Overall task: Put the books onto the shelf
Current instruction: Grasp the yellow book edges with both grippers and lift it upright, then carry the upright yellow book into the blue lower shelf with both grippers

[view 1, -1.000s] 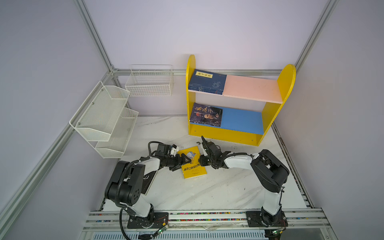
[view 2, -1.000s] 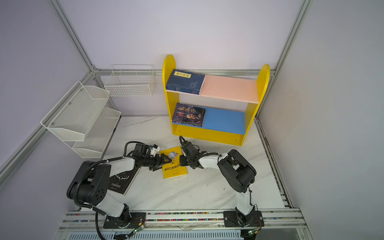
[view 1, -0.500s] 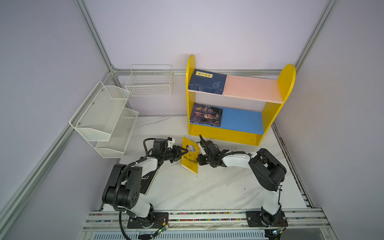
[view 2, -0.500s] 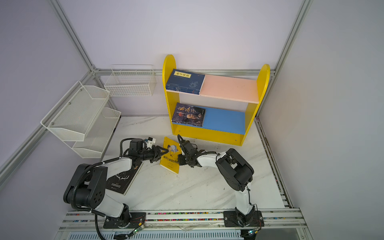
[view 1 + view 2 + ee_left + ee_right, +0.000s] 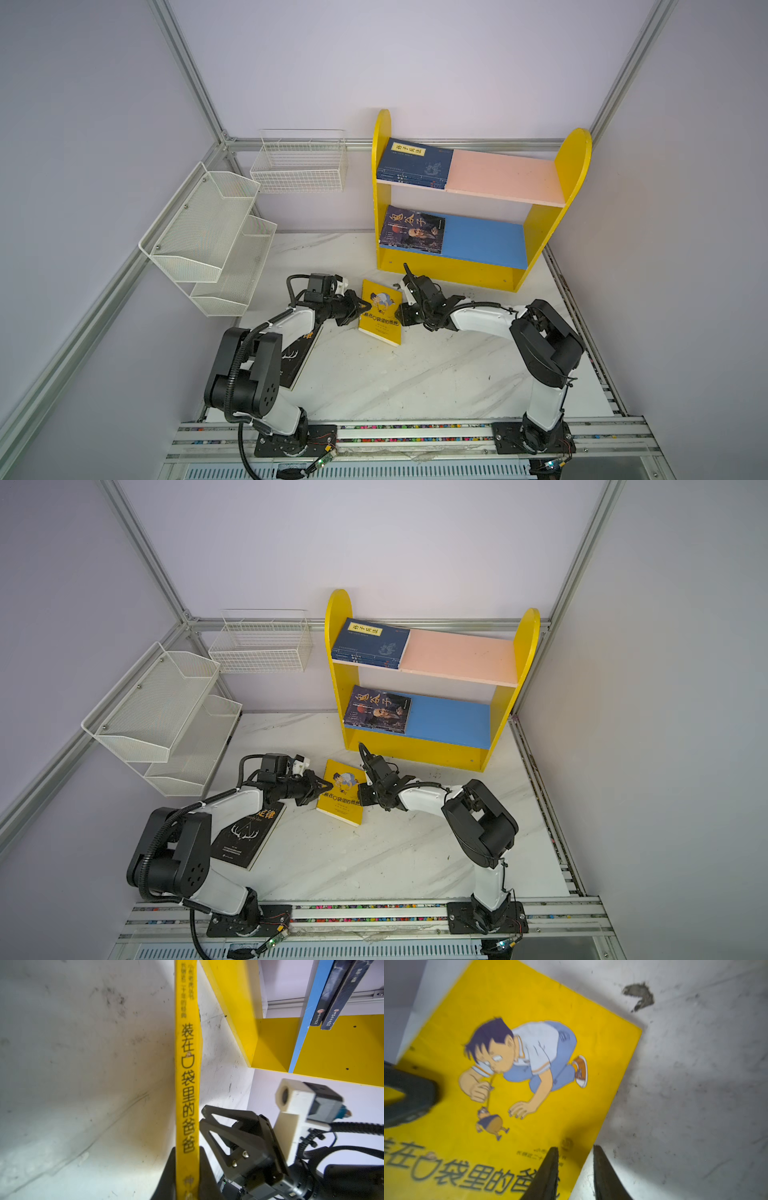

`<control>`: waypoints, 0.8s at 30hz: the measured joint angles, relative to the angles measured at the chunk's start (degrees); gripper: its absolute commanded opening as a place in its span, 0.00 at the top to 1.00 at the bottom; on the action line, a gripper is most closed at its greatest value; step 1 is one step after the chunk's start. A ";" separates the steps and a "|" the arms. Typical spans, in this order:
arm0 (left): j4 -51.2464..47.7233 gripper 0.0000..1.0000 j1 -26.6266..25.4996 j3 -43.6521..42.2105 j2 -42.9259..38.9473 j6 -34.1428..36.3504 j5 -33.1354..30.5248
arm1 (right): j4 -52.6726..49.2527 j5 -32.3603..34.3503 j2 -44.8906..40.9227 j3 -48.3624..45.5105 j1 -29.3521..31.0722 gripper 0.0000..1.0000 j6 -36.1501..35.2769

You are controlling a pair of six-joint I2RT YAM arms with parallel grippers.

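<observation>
A yellow book (image 5: 380, 320) (image 5: 340, 804) stands tilted on its edge on the table between my two grippers. My left gripper (image 5: 365, 308) (image 5: 188, 1153) is shut on its spine (image 5: 188, 1064). My right gripper (image 5: 404, 312) (image 5: 575, 1147) is at the opposite edge with its jaws a little apart. One finger is over the cartoon cover (image 5: 529, 1012) and one beyond the edge. The shelf (image 5: 573, 166) holds navy books (image 5: 415, 162) on its pink board and a black book (image 5: 411, 228) on its blue board. Another black book (image 5: 245, 833) lies under my left arm.
A white mesh tiered rack (image 5: 208, 237) and a white wire basket (image 5: 299, 162) hang at the back left. The marble table (image 5: 415, 382) stretches in front of the arms. The shelf's right halves show bare boards.
The yellow book lay flat a second ago and now stands tilted on edge. My left gripper has shut on its spine. My right jaws have loosened slightly.
</observation>
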 measured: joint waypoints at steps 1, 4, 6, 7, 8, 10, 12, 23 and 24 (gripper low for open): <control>-2.38 0.99 -0.04 0.94 -0.52 1.03 0.11 | 0.02 0.22 -1.64 0.00 -0.59 0.64 0.42; -8.04 1.00 -0.24 4.35 -2.73 4.02 1.49 | 0.17 0.63 -7.23 0.28 -3.10 0.49 2.16; -10.36 1.00 -0.39 6.78 -4.70 5.29 3.02 | 0.57 0.83 -11.21 0.61 -5.33 0.38 3.78; -11.10 1.00 -0.42 7.91 -5.70 5.86 3.91 | 0.72 0.87 -12.83 0.76 -6.25 0.34 4.66; -12.09 1.00 -0.48 9.75 -6.75 6.16 5.03 | 0.85 0.94 -14.67 1.07 -7.63 0.33 5.18; -12.90 1.00 -0.70 13.64 -7.78 6.36 6.88 | 1.14 0.96 -17.62 1.92 -9.97 0.28 7.13; -12.74 1.00 -1.14 18.45 -7.72 6.12 8.37 | 1.66 0.98 -19.85 2.71 -12.22 0.25 8.94; 4.28 1.00 -6.71 32.98 4.63 -7.28 7.74 | 3.67 0.98 -25.66 2.73 -18.23 0.18 18.16; 5.97 1.00 -7.45 33.62 6.38 -8.98 5.99 | 4.46 0.98 -26.27 2.12 -18.34 0.17 18.99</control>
